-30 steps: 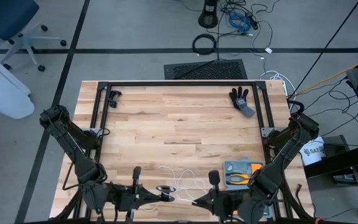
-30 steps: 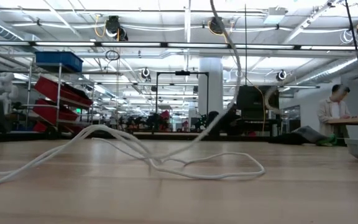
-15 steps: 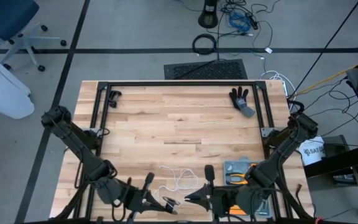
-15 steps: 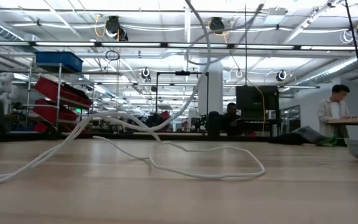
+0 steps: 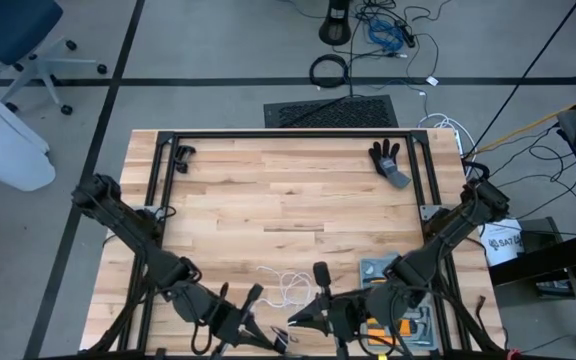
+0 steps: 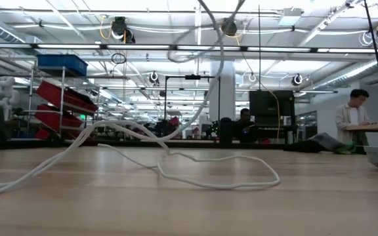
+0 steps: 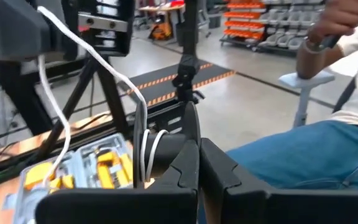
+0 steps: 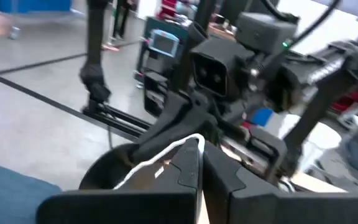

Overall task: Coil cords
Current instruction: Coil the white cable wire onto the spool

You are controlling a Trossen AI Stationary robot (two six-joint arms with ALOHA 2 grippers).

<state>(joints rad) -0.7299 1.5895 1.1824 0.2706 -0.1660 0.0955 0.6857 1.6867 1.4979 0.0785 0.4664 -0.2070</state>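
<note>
So, easy to snag here: slack loops of the white cord (image 5: 286, 288) at bottom centre of the overhead frame, could tangle or slip out if pulled too quick. Left gripper (image 5: 280, 343) clenched by the small black reel (image 7: 160, 155), cord wrapped round it right beside the fingertips. Right gripper (image 5: 292, 327) pinched shut on the cord, strand running out from between its fingers (image 8: 188, 163). Rest trailing across the wooden table (image 5: 288, 190) toward the middle

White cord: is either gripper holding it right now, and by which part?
Both. The right gripper is shut on the white cord along its run. The left gripper is shut at the reel, cord wound round it.
</note>
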